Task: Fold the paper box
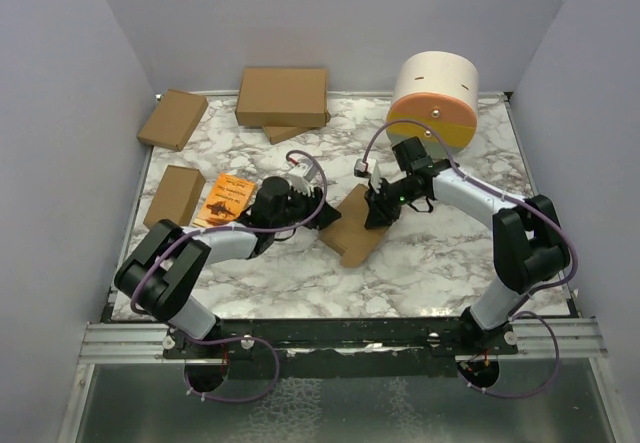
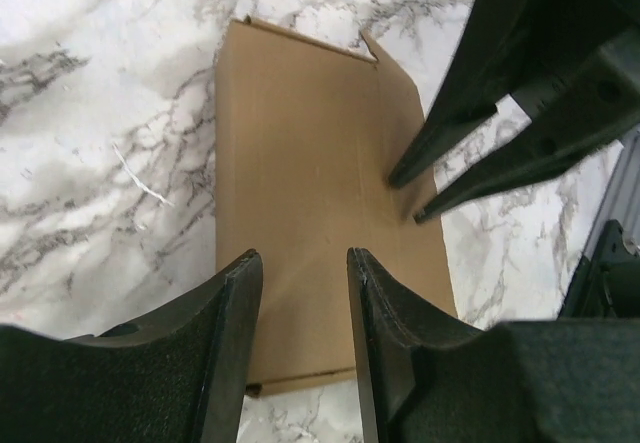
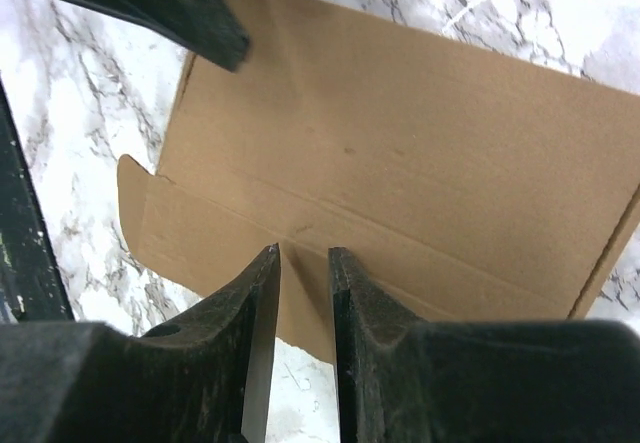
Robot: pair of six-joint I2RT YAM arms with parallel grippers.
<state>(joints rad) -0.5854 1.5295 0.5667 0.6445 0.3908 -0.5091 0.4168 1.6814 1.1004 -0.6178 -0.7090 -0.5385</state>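
The top camera sits high up behind the left arm [image 1: 215, 246] and the right arm [image 1: 470, 195] and looks down on the whole table [image 1: 430, 263]. It is far off, so things look small.

The left wrist camera rides on the left arm and looks down past its own jaws at the bottom of the frame, very close to the paper box [image 2: 300, 193]. The right wrist camera does the same from the other side.

All three views share the paper box. Each wrist view also shows the other arm's jaws in an upper corner.
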